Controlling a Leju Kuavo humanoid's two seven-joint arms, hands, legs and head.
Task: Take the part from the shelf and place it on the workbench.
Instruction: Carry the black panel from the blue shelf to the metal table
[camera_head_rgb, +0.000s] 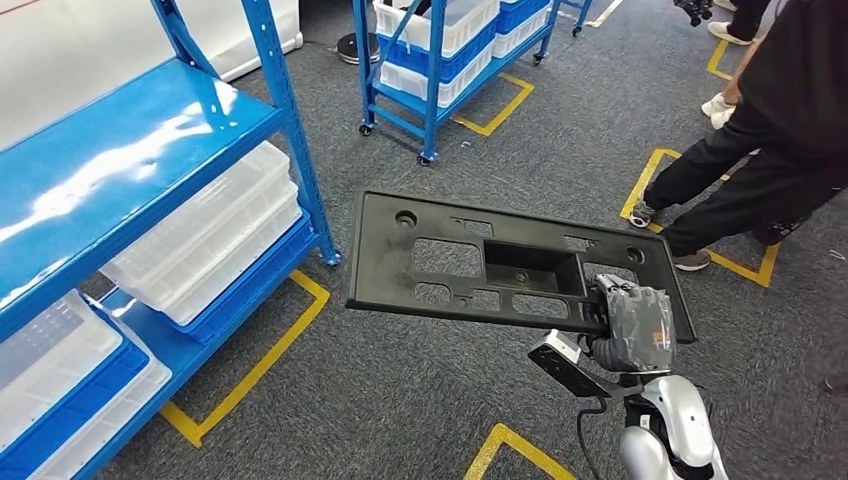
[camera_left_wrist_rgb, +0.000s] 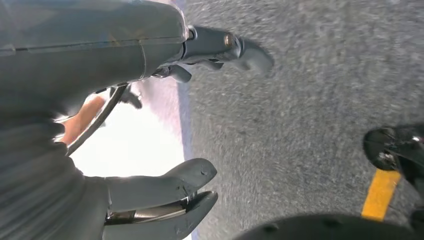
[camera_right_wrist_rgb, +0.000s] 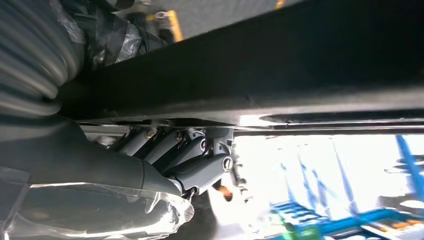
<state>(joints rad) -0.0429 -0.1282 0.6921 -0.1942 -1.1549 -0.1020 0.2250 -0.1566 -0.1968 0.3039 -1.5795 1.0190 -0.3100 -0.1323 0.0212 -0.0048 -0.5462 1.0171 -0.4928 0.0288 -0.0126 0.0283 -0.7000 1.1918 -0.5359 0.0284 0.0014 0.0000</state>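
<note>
1. Head view: our right hand (camera_head_rgb: 632, 322) grasps the black part (camera_head_rgb: 500, 262) by its near edge, carried flat over the carpet, off the shelf (camera_head_rgb: 130, 130). No workbench seen yet.
2. We'd keep it level & clear of the person (camera_head_rgb: 770, 150).
3. Left hand (camera_left_wrist_rgb: 165, 150) hangs released, fingers apart.
4. Shelf bins (camera_head_rgb: 205, 235): contents unclear.

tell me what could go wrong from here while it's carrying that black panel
1. The right hand grips the long black part near one end only, so the far end could sag or twist loose.
2. The blue shelf post stands close to the part's free end; a turn might clip it.
3. A person stands nearby on the right and could be struck.
</note>
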